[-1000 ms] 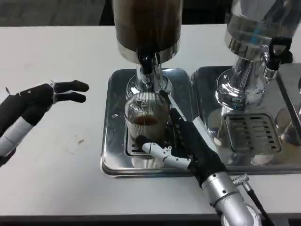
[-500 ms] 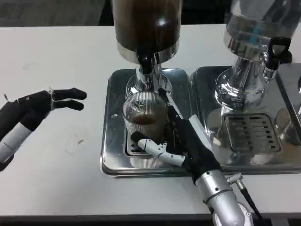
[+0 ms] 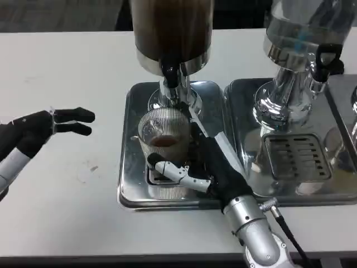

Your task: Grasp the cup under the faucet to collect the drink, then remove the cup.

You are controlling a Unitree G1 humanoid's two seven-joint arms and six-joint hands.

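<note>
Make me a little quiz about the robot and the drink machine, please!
1. True or false: the ribbed clear glass cup is held above the shiny metal drip tray, right below the black faucet of the dark-drink dispenser.
2. Which hand holds the cup? A) left hand B) right hand C) both
3. Fill in: the drink inside the cup is ____ in colour.

Key: 1 true. 2 B; the left hand hovers over the white table, fingers apart, holding nothing. 3 brown, and it fills only the lower part of the cup.
</note>
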